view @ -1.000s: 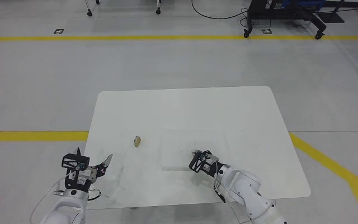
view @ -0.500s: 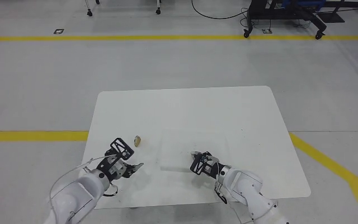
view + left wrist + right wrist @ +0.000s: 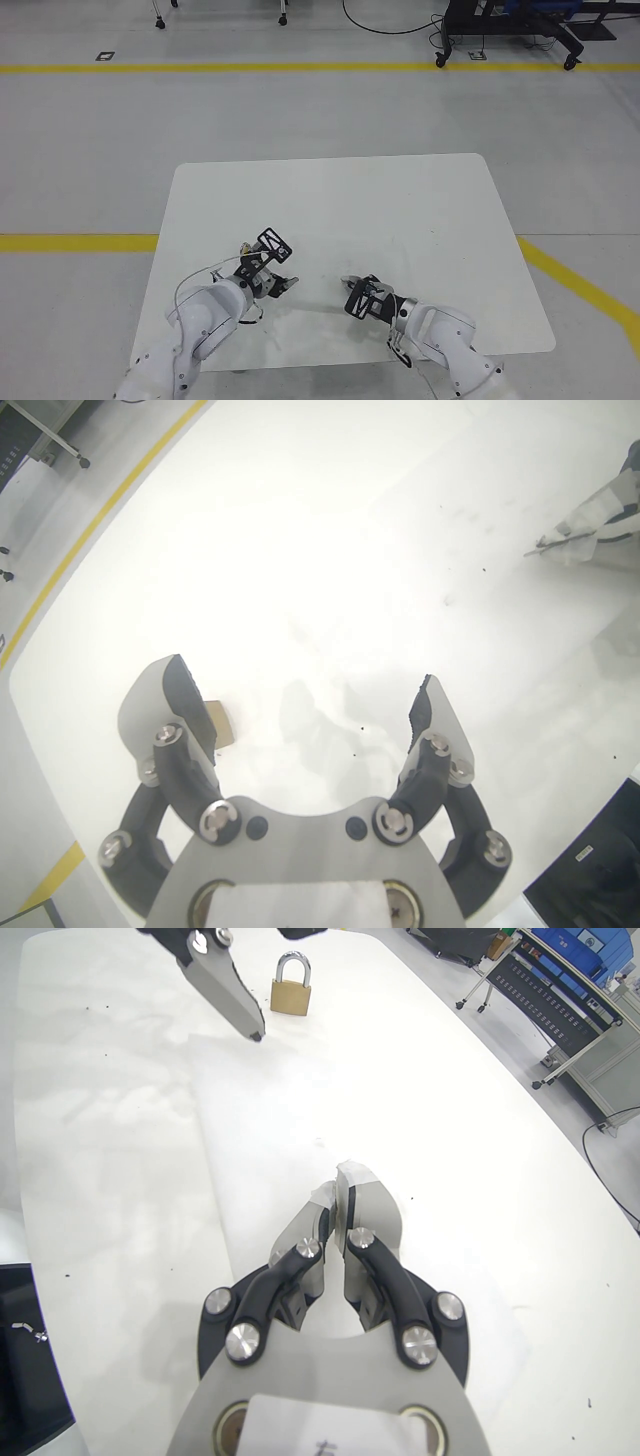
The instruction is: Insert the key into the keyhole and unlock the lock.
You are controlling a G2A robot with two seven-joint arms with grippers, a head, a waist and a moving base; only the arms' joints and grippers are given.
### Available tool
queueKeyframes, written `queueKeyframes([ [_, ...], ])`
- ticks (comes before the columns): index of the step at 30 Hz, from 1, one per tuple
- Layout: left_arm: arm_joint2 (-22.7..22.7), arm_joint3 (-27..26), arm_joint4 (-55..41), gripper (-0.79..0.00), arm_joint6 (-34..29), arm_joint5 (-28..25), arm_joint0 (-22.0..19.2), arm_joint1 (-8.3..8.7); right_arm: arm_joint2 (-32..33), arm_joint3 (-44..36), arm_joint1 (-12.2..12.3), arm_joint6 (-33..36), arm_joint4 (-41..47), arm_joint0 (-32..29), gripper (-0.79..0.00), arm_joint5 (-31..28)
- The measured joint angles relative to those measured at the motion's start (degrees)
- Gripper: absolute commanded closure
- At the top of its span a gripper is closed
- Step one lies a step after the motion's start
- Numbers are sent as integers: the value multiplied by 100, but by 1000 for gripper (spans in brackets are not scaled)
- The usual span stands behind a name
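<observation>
A small brass padlock [image 3: 244, 249] with a silver shackle lies on the white table [image 3: 400, 190], left of centre; it shows well in the right wrist view [image 3: 291, 990]. My left gripper [image 3: 279, 262] hovers open just right of it, and the padlock's corner [image 3: 222, 725] peeks out behind one finger [image 3: 182, 695]. My right gripper [image 3: 351, 294] rests low over the table's near middle, shut [image 3: 337, 1183]. In the left wrist view a thin metal key [image 3: 542, 548] sticks out of its taped fingertips. One left-gripper finger [image 3: 225, 983] hangs beside the padlock.
The table's near edge [image 3: 330, 366] runs close behind both arms. A yellow floor line [image 3: 70, 242] lies left of the table. Carts and a rack [image 3: 565, 1018] stand on the floor well beyond the far edge.
My left arm has swung from the table's near-left corner in to the right, ending beside the padlock with its gripper still open. The right gripper has barely shifted.
</observation>
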Motion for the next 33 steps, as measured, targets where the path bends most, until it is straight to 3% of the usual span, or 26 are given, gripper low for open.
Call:
queueKeyframes([
  [8, 547, 575, 524, -785, 105, 325, -178, -113, -31, 46, -11, 16, 129, 47, 0, 82],
  [13, 689, 712, 727, -785, 189, 542, -237, -168, 87, 142, -23, -272, 741, 58, 0, -1],
  [20, 290, 172, 443, -785, 403, 307, 87, -101, 431, 240, 40, -780, 1492, -19, 0, -639],
  [23, 288, 165, 439, -785, 414, 306, 99, -97, 562, 253, 76, -982, 1585, -78, 0, -866],
  [31, 266, 129, 402, -785, 459, 276, 125, -96, 603, 255, 85, -998, 1568, -95, 0, -848],
  [33, 11, -12, -49, -785, 830, -41, 286, -59, 597, 243, 84, -998, 1571, -102, 0, -841],
])
